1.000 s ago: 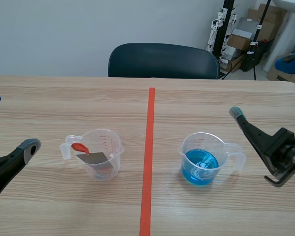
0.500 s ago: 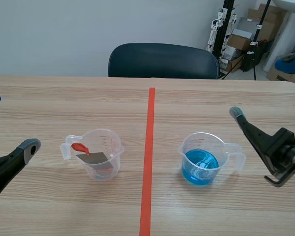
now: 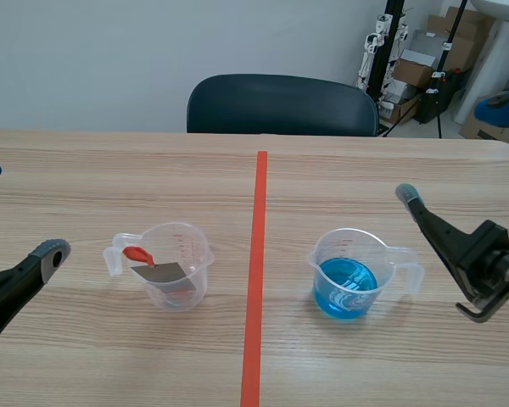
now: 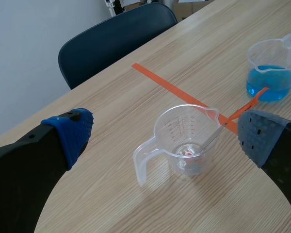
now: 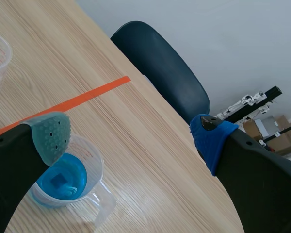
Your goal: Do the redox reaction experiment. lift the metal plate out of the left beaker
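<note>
Still, the metal plate (image 3: 159,272) (grey) stays inside the left beaker (image 3: 197,259).

2 clear beakers are on the bench (image 3: 365,170): the left beaker (image 3: 165,264) and the right beaker (image 3: 352,273). 1 grey metal plate (image 3: 159,272) sits in the left one. 2 end effectors show, the left end effector (image 4: 162,138) and the right end effector (image 5: 131,136), each with 2 fingers held apart. 1 dark chair (image 3: 280,103) stands beyond the bench.
</note>
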`<action>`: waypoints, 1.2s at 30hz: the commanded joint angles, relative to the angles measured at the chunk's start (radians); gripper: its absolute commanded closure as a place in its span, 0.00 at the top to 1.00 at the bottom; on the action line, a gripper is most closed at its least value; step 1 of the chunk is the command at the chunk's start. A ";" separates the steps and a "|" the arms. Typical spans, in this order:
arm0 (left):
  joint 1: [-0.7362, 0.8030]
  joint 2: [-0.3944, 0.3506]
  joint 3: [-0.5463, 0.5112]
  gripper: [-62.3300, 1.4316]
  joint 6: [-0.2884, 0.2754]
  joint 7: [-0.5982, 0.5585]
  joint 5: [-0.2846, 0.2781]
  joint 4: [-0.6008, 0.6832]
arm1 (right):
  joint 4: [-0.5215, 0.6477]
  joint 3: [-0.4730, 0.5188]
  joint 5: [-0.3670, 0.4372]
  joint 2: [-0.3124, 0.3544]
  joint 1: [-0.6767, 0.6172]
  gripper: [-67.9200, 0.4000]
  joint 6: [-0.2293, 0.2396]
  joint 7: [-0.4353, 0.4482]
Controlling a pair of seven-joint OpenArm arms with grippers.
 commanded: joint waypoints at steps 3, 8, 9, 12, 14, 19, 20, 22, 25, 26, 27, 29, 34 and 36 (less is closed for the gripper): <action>-0.003 0.003 0.001 1.00 0.002 -0.009 -0.014 0.000 | -0.040 0.005 -0.001 0.005 0.012 0.76 -0.008 0.068; -0.003 0.010 0.001 1.00 0.003 -0.002 -0.013 0.000 | -0.135 0.005 -0.050 0.005 0.013 0.76 -0.005 0.215; -0.003 0.015 0.001 1.00 0.003 -0.002 -0.011 0.000 | -0.152 0.005 -0.058 0.005 0.016 0.76 -0.002 0.238; -0.003 0.030 0.001 1.00 0.003 -0.001 -0.005 -0.001 | -0.206 0.005 -0.064 0.005 0.051 0.76 0.050 0.274; -0.003 0.039 0.001 1.00 0.005 -0.001 -0.002 -0.001 | -0.241 0.005 -0.064 0.005 0.085 0.76 0.087 0.282; -0.002 0.067 -0.002 1.00 0.006 0.025 0.021 -0.001 | -0.310 0.005 -0.064 0.042 0.145 0.76 0.187 0.360; -0.001 0.074 -0.002 1.00 0.006 0.028 0.021 -0.001 | -0.320 0.005 -0.063 0.054 0.154 0.76 0.218 0.384; 0.000 0.085 -0.003 1.00 0.011 0.028 0.021 -0.002 | -0.339 0.005 -0.063 0.073 0.170 0.76 0.272 0.432; 0.000 0.097 -0.004 1.00 0.013 0.028 0.022 -0.009 | -0.365 0.005 -0.064 0.098 0.191 0.76 0.327 0.509; 0.000 0.103 -0.007 1.00 0.013 0.028 0.024 -0.014 | -0.374 0.005 -0.064 0.106 0.199 0.76 0.340 0.533; 0.001 0.108 -0.010 1.00 0.013 0.028 0.025 -0.019 | -0.383 0.005 -0.064 0.114 0.209 0.76 0.362 0.554; 0.011 0.119 -0.026 1.00 0.013 0.023 0.034 -0.031 | -0.400 0.005 -0.066 0.126 0.228 0.76 0.394 0.594; 0.051 0.136 -0.075 1.00 0.012 -0.054 0.075 -0.086 | -0.452 0.004 -0.112 0.135 0.288 0.76 0.461 0.671; 0.071 0.138 -0.092 1.00 0.012 -0.094 0.076 -0.116 | -0.473 -0.001 -0.135 0.135 0.309 0.76 0.473 0.700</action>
